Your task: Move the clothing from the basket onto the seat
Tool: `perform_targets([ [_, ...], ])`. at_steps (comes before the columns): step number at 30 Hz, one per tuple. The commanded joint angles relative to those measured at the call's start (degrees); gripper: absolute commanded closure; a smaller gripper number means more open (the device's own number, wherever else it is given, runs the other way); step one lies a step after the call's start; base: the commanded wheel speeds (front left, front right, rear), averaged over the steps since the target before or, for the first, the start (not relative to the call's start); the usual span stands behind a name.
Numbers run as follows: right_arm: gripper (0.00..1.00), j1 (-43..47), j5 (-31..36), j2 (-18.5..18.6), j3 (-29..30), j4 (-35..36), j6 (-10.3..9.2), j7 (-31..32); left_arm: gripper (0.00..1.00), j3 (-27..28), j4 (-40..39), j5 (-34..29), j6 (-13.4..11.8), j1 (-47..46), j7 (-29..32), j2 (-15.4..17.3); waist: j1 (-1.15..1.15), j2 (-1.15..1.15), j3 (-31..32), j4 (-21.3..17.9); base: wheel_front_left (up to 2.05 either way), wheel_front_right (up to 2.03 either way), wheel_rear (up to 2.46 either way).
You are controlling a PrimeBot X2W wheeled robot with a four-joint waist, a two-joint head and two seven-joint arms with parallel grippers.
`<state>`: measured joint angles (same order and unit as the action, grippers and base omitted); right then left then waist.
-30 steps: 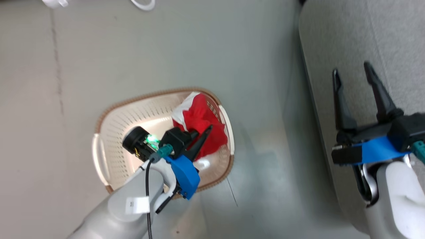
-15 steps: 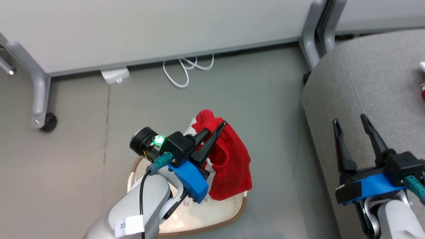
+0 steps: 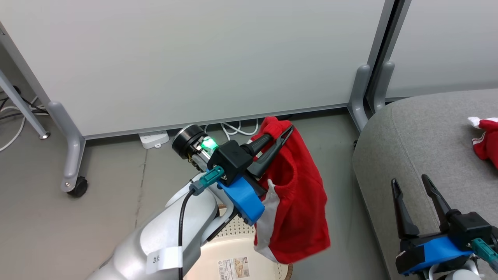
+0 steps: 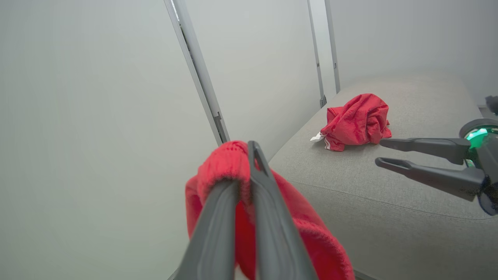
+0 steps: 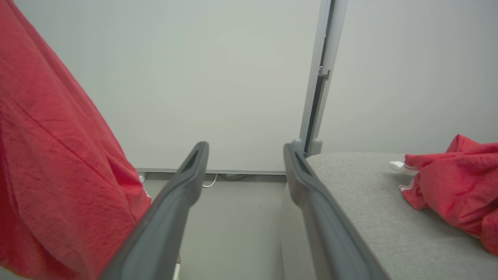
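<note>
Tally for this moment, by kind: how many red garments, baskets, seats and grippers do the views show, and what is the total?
Red garments: 2, the held garment hanging from the left gripper and the other garment lying on the seat
Baskets: 1, the basket
Seats: 1
Grippers: 2, the right gripper open
Total: 6
</note>
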<state>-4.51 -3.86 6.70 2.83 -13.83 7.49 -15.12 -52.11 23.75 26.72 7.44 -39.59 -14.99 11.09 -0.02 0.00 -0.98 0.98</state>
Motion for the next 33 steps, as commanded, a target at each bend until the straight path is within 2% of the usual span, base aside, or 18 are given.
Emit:
perform_targets([
  [1, 0.0, 1.06, -0.4, -0.16, 0.2, 0.13, 0.01, -0.05, 1.0, -0.35, -0.11, 0.05, 0.04, -1.05, -0.29, 0.2, 0.02, 0.0, 0.53, 0.03, 0.0, 0.0, 0.0],
  [12, 0.0, 1.9, -0.39, -0.51, 0.33, 0.38, 0.01, -0.05, 1.0, -1.82, -0.11, 0.95, 0.04, -2.24, -0.29, 0.32, 0.02, 0.0, 1.02, 0.28, 0.0, 0.0, 0.0],
  [19, 0.0, -0.21, 0.02, 0.4, -1.58, 1.62, 0.01, -0.05, 1.0, -1.78, 0.06, 0.81, 0.03, -2.34, -0.29, 0.51, 0.02, 0.0, 0.83, 0.47, 0.0, 0.0, 0.0],
  [25, 0.0, -3.84, 0.1, 1.7, -6.16, 3.45, 0.01, -0.05, 1.0, -1.57, 0.07, 0.14, 0.04, -2.41, -0.29, 0.52, 0.02, 0.0, 0.36, 0.66, 0.0, 0.0, 0.0],
  [33, 0.0, -10.78, -0.85, 1.78, -15.06, 5.49, 0.01, -0.05, 1.0, -1.58, 0.03, -0.43, 0.03, -2.8, -0.29, 0.05, 0.02, 0.0, -0.69, 1.3, 0.0, 0.0, 0.0],
])
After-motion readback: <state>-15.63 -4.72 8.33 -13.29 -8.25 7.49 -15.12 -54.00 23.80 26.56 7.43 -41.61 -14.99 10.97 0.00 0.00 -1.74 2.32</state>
